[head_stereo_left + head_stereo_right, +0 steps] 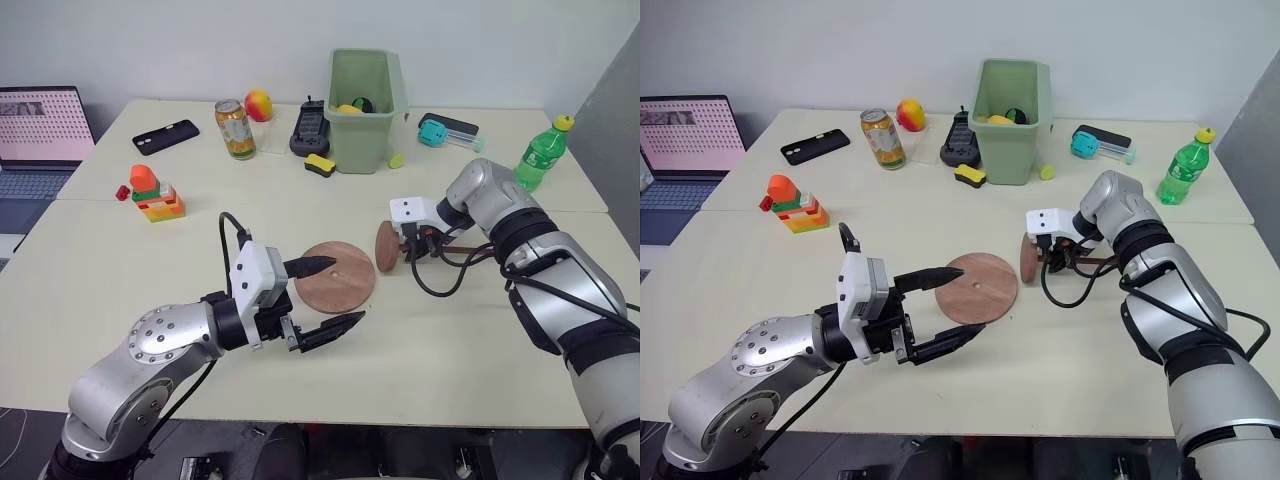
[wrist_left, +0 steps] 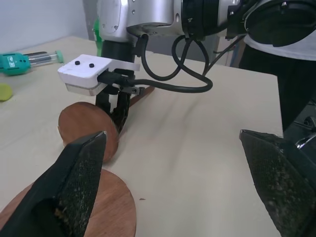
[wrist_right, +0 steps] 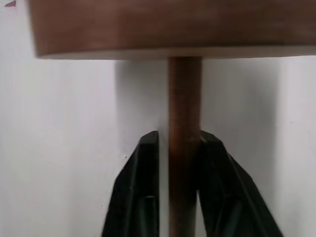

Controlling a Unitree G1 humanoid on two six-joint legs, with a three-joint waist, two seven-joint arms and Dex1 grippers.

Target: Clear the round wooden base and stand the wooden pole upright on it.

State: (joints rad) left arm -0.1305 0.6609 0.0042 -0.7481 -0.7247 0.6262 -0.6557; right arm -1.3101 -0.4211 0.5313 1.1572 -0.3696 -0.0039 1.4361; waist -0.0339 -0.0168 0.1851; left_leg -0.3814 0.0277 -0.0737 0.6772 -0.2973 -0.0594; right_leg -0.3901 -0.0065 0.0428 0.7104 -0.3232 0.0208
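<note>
Wooden pole (image 3: 183, 123) between right gripper's closing fingers.

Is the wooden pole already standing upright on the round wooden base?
No, the wooden pole lies on the table beside the round wooden base, between the closing fingers of the right pincer.

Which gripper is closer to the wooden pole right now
The right gripper: it is closing on the wooden pole, just behind its end disc. The left gripper hangs open over the round wooden base, apart from the pole.
</note>
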